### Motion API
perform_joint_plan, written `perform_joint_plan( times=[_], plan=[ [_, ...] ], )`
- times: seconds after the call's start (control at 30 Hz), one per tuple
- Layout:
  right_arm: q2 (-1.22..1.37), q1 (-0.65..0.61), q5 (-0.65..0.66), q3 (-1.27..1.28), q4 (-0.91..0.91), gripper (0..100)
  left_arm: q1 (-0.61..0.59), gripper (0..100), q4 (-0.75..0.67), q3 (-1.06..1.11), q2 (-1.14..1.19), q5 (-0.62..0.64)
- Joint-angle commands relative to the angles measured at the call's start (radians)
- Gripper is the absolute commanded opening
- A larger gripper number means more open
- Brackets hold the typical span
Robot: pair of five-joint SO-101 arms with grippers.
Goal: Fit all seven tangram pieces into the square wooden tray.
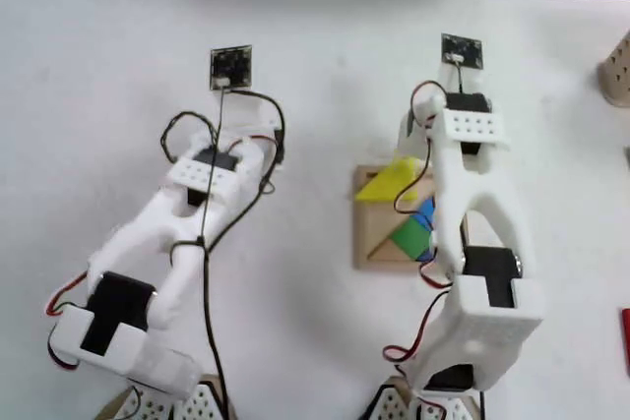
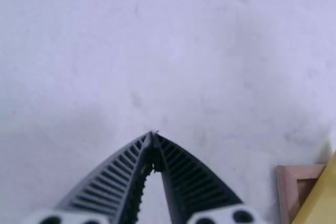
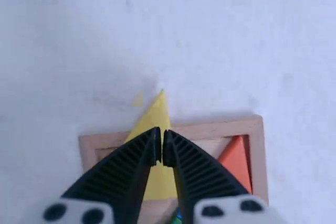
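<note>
My left claw (image 2: 153,136) is shut, the two tips are pressed together and nothing is between them. It hangs over the bare white table (image 2: 157,35) and touches no piece; a corner of the tray (image 2: 299,179) lies off to its side. My right claw (image 3: 161,136) is almost closed too, with only a thin slit between the tips, and it holds nothing that I can see. It stands just over the yellow piece (image 3: 155,115); I cannot tell if the tips touch it. This yellow piece is a triangle that lies across the far rim of the tray (image 3: 210,128), with its point out over the table and its wide part inside. The tray itself lies flat on the table in front of my right arm (image 1: 482,243), which covers one side of it in the high view; my left arm (image 1: 148,253) is well apart from it. Inside the tray, an orange piece (image 3: 235,158) lies in the corner beside the yellow one, and a green piece (image 1: 413,238) and a blue piece (image 1: 425,211) lie next to each other, partly under my arm. The table is plain white, with a dark strip of the room behind its far edge. I count two arms, two claws, one tray and four pieces that I can tell apart: one yellow, one orange, one green, one blue.
</note>
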Motion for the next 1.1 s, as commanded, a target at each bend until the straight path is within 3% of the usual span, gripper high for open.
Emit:
perform_joint_plan(
  times=[0.0,0.17,0.47,0.73,1.07],
  plan=[
    [-0.054,-0.041,-0.014,-0.006,-0.068,2.0,0.016,2,-0.032,-0.009,-0.002,-0.026],
    [0.038,-0.039,0.009,-0.006,-0.14,2.1,0.016,2,-0.032,-0.009,-0.002,-0.026],
    [0.056,0.022,0.066,-0.008,0.008,1.9,0.016,2,-0.032,-0.008,-0.002,-0.026],
    [0.054,0.074,0.098,-0.008,0.027,1.8,0.016,2,-0.032,-0.008,-0.002,-0.026],
    [0.03,-0.039,0.049,-0.035,-0.081,1.8,0.016,2,-0.032,-0.009,-0.002,-0.026]
  ],
)
